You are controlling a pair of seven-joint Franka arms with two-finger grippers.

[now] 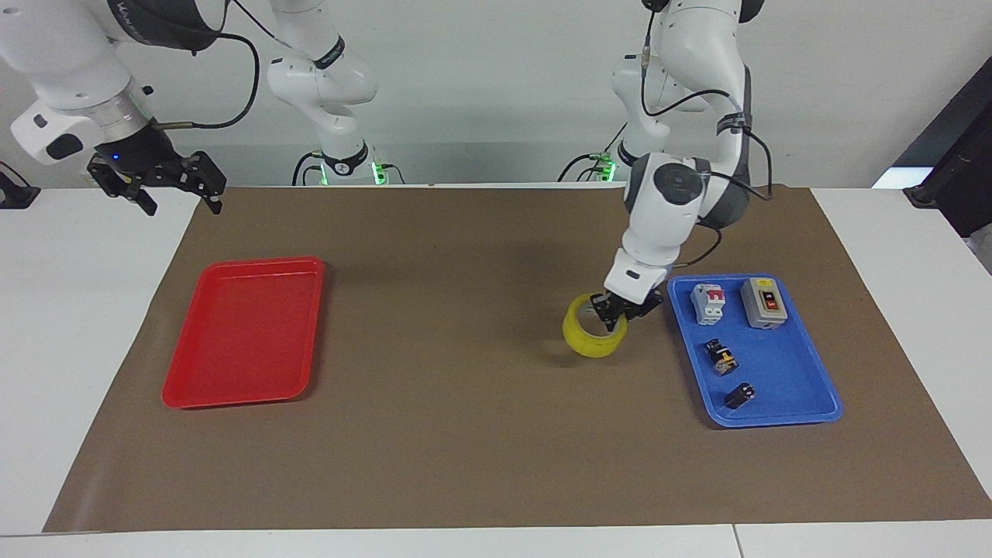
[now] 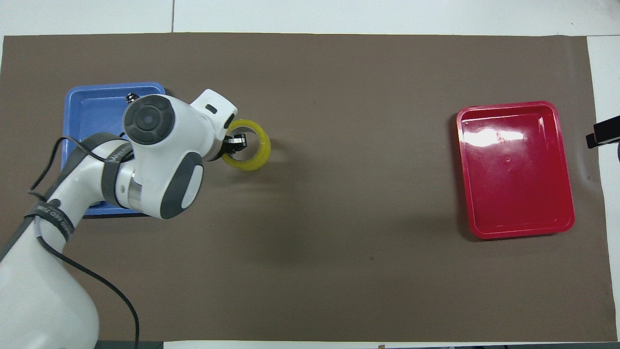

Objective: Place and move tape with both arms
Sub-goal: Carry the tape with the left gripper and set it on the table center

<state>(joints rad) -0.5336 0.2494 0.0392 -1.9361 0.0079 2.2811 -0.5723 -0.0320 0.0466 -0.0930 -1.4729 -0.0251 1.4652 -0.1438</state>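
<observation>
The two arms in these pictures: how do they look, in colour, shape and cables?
Both are glossy white with rounded segments and dark grey joint sections. The left arm carries a thin black cable, strapped on by a dark band. The right arm carries a black cable too. The left end effector and the right end effector are black, with two fingers.
</observation>
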